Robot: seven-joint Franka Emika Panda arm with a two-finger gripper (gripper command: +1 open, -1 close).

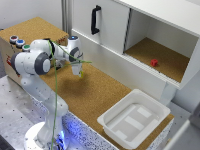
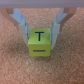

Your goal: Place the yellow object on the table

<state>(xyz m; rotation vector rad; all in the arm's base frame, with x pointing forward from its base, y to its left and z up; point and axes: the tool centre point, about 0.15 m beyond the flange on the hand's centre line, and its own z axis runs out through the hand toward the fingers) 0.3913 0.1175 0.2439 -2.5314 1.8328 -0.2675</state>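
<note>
The yellow object [image 2: 40,42] is a small yellow-green cube with a dark "T" on its upper face. In the wrist view it sits between my two fingers [image 2: 21,24], which press against its sides, so my gripper [image 2: 40,37] is shut on it. The brown speckled table [image 2: 15,65] lies close beneath the cube, and the cube does not touch it. In the exterior view my gripper [image 1: 78,71] points down over the table [image 1: 100,95] towards the exterior view's left, with the cube [image 1: 80,75] just a speck at its tips.
A white plastic tray [image 1: 134,117] stands on the table at the exterior view's right. Behind is a white cabinet with a black handle [image 1: 94,20] and a small red block [image 1: 154,63] on its cork floor. A button box [image 1: 20,42] and a green cable [image 1: 55,95] flank the arm.
</note>
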